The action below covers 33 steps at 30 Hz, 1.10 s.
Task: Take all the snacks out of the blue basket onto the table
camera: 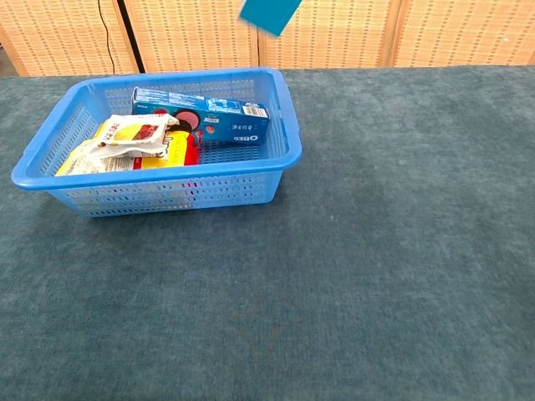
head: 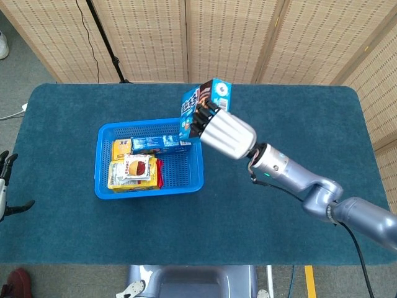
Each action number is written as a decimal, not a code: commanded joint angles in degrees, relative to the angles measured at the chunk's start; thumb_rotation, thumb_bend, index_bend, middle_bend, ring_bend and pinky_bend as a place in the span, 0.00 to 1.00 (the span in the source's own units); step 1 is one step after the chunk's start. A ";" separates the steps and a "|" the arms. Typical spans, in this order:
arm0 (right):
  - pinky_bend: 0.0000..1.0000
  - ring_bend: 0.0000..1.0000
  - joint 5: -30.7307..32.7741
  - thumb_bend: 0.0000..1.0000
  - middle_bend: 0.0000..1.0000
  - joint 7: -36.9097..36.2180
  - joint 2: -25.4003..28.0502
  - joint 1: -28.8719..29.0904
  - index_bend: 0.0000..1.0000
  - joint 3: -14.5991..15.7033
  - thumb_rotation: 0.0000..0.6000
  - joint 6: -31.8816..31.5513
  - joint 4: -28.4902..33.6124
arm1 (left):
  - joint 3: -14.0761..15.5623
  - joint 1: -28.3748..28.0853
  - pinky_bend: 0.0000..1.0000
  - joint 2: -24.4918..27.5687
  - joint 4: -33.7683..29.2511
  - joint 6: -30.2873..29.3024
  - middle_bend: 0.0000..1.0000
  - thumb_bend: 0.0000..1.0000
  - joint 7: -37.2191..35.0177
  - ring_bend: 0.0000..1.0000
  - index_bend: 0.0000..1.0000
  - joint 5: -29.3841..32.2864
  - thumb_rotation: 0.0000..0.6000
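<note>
At the far left bench (head: 62, 223) edge, well left of the basket (head: 194, 162), the left hand (head: 5, 186) shows only in part; it is open. Inside the basket lie a yellow pouch (head: 133, 172) and an Oreo box (camera: 201, 112). Above the basket's right rear corner, the right hand (head: 223, 131) holds a blue carton (head: 205, 105) aloft. The step appears to be carrying it out; next it needs setting down right of the basket.
</note>
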State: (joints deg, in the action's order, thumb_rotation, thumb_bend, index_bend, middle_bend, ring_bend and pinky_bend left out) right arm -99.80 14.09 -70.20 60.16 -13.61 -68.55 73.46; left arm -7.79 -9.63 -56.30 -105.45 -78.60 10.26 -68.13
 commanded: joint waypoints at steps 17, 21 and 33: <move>0.45 0.35 13.07 0.11 0.52 -18.29 -11.86 -15.23 0.68 4.33 1.00 -2.99 -20.53 | 0.99 0.66 0.00 0.87 -0.25 -0.38 0.00 0.00 -2.35 0.00 0.00 -2.52 1.00; 0.46 0.35 14.77 0.12 0.52 -20.08 -16.71 -15.75 0.68 3.34 1.00 -3.67 -22.36 | 1.15 0.74 0.00 0.84 -0.25 -0.45 0.00 0.00 -2.38 0.00 0.00 -2.71 1.00; 0.00 0.00 12.82 0.00 0.00 -27.02 -10.49 -15.14 0.00 7.20 1.00 4.36 -2.85 | 0.98 0.61 0.00 1.14 1.17 0.53 0.00 0.00 -4.31 0.00 0.00 -2.17 1.00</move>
State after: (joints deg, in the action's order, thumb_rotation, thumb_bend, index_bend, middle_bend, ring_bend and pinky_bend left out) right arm -86.74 -12.11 -86.28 45.09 -7.35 -64.98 59.99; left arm -6.76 -8.94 -55.16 -104.38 -78.13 6.05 -70.24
